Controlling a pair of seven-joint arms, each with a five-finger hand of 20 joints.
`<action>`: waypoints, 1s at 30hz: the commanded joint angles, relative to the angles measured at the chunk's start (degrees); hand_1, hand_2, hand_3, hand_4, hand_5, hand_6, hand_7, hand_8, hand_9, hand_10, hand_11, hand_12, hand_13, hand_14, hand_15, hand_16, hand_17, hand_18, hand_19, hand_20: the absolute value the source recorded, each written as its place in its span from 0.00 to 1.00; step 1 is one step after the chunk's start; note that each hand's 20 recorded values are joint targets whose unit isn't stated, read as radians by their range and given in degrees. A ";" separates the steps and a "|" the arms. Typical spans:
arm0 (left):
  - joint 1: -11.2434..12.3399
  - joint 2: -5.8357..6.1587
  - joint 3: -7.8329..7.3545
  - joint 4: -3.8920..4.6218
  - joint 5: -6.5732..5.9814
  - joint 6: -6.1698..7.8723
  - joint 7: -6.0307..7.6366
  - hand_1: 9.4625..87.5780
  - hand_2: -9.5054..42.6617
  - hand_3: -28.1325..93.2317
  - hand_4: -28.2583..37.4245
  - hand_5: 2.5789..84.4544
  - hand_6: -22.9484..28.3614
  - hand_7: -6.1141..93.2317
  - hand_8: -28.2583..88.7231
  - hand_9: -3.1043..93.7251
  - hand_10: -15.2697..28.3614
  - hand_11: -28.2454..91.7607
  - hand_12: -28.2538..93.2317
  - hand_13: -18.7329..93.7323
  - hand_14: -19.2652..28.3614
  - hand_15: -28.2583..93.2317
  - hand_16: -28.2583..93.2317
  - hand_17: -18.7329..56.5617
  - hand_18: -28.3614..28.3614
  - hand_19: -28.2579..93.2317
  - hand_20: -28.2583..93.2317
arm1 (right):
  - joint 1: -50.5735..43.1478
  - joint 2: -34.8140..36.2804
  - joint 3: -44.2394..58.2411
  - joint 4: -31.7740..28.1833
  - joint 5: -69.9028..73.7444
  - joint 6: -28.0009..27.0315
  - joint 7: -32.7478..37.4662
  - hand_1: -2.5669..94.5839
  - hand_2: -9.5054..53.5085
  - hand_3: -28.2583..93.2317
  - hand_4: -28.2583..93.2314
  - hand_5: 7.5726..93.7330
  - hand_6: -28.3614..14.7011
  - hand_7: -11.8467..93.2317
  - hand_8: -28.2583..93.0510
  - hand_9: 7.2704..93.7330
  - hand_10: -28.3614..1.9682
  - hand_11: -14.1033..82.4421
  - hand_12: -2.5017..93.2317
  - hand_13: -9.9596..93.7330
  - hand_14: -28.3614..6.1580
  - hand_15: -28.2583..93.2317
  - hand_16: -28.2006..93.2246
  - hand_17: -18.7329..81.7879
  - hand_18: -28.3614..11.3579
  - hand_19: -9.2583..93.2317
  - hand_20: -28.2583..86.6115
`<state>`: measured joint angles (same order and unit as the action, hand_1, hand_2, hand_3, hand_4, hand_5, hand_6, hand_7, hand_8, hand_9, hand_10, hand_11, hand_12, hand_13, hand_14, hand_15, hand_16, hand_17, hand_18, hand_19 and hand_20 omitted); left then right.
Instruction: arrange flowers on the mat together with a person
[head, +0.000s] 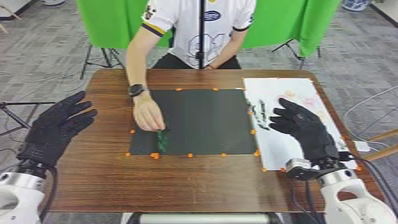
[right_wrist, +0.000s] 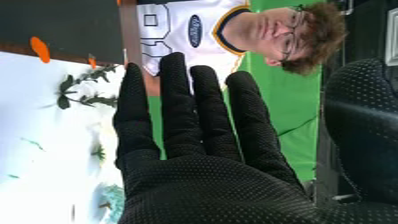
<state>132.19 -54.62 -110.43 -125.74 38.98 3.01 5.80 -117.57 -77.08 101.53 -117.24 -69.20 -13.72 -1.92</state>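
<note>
Taking twelve o'clock as the person's side of the table (head: 204, 182), the right hand (head: 304, 129) hangs above the white sheet (head: 276, 159), empty, its fingers straight and the thumb set wide of them. The leafy dark green sprig (head: 260, 114) lies on that sheet, near its nine o'clock edge and just beside the mat (head: 202, 120). From the right hand's palm the sprig is at about ten o'clock, and its long axis runs roughly from eleven to five. The right hand is clearly the nearer one; the left hand (head: 53, 127), with nothing in it and its fingers loosely extended, is at the table's nine o'clock side, across the mat from the sprig. A pick-up would probably call for a small shift towards ten o'clock, then a pinch across the stem, with some risk of catching the thin sheet or crushing leaves. Pale pink flowers (head: 292, 94) lie farther off, near twelve from the right hand. The dark mat has orange pieces (head: 155, 156) along its edges. At its seven o'clock the person's hand (head: 148, 117) has its fingertips on a green stem (head: 163, 142) lying nearly twelve to six, so the laying-out seems at an early stage.
</note>
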 joint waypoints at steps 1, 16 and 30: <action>1.51 -0.44 -1.27 -0.13 0.16 -0.23 -0.78 0.22 0.16 0.81 0.05 0.39 0.54 0.22 0.17 0.34 0.64 0.39 0.39 0.39 0.74 0.47 0.25 0.15 0.91 0.61 0.31 | 0.02 -1.09 -1.17 0.03 -0.93 -0.32 0.31 0.22 0.17 0.92 0.04 0.34 0.55 0.25 0.16 0.38 0.47 0.26 0.28 0.45 0.47 0.41 0.49 0.30 0.19 0.51 0.49; 1.58 -0.27 -1.28 -0.12 -0.07 -0.04 -0.79 0.22 0.17 0.81 0.05 0.39 0.54 0.22 0.17 0.34 0.64 0.39 0.39 0.39 0.74 0.47 0.25 0.15 0.91 0.61 0.31 | 0.07 -0.56 -1.57 0.14 -0.90 0.41 -0.25 0.22 0.17 0.93 0.04 0.35 0.54 0.25 0.16 0.39 0.46 0.26 0.27 0.47 0.46 0.44 0.48 0.32 0.19 0.64 0.57; 2.21 -0.98 -1.05 -0.43 0.01 0.37 -0.17 0.22 0.17 0.81 0.05 0.39 0.54 0.22 0.17 0.34 0.64 0.39 0.39 0.39 0.74 0.47 0.25 0.15 0.91 0.61 0.31 | 2.37 1.05 -2.06 1.16 -0.68 0.15 0.12 0.22 0.16 0.93 0.04 0.36 0.54 0.26 0.16 0.40 0.45 0.28 0.27 0.48 0.46 0.51 0.47 0.32 0.19 0.63 0.58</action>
<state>133.25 -54.73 -111.62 -125.91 38.97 3.03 5.68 -116.22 -76.93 99.94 -116.42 -69.65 -13.86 -1.62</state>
